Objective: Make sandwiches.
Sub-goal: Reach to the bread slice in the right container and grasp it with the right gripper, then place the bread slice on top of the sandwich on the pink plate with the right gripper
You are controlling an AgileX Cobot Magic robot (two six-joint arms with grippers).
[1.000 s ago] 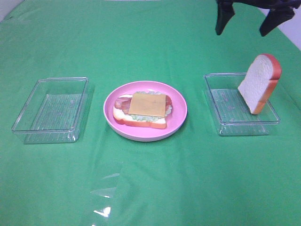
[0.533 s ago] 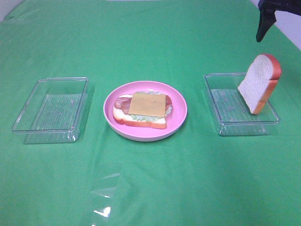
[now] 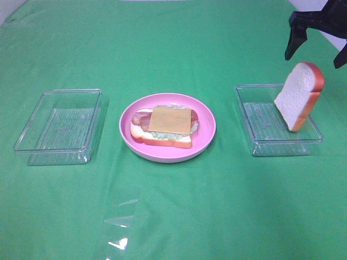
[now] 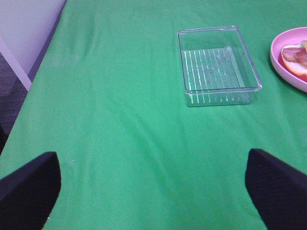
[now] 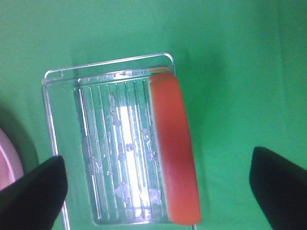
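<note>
At the upper right of the overhead frame the right gripper (image 3: 317, 43) has dropped back into sight; half a second ago only one dark finger showed at the top edge. Now both fingers are visible, spread wide and empty, hanging above the bread slice (image 3: 299, 96), which leans upright against the right side wall of the right-hand clear tray (image 3: 260, 146). In the right wrist view the orange crust (image 5: 175, 148) sits between the two splayed fingertips, so the approach looks lined up for a pick.

In the middle of the frame, the open sandwich (image 3: 165, 126) lies on the pink plate (image 3: 206, 138), cheese uppermost, with no top slice yet. I judge the leaning slice is meant to close it.

The left gripper (image 4: 153, 184) is also released, holding nothing, near the empty left tray (image 4: 218, 64).
</note>
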